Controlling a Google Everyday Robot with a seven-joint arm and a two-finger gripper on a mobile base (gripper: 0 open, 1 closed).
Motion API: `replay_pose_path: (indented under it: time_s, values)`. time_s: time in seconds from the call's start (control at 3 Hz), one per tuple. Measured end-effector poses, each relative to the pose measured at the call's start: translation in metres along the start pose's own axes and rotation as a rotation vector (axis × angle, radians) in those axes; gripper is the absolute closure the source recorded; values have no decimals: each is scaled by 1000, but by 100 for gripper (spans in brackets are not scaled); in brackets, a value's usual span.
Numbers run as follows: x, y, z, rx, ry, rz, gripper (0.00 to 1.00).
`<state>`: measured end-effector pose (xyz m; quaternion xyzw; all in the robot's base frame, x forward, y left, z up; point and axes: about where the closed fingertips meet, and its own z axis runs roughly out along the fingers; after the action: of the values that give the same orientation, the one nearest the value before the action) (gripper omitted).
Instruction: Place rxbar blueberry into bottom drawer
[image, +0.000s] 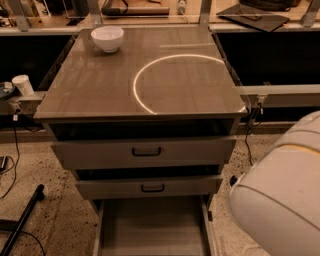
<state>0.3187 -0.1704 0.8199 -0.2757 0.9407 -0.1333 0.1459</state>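
Note:
The bottom drawer (152, 225) is pulled out at the foot of the grey-beige cabinet, and its flat floor shows nothing on it. The rxbar blueberry is out of view. My gripper is not in view; only a bulky white arm section (282, 197) fills the lower right corner, right of the drawers.
Two upper drawers with black handles (146, 151) (152, 188) are slightly ajar. A white bowl (107, 38) sits at the back left of the cabinet top (100, 85). A white cup (23, 84) stands on a ledge at the left. Cables and a black stand leg (20, 220) lie on the speckled floor.

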Motion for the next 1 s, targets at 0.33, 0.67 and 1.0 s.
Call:
replay_pose_path:
  time_s: [0.33,0.67,1.0]
  values:
    - [13,20,17,-41,16,-12,100]
    - [23,41,32,-79,29,-24,100]
    - [29,58,49,-98,29,-34,100]
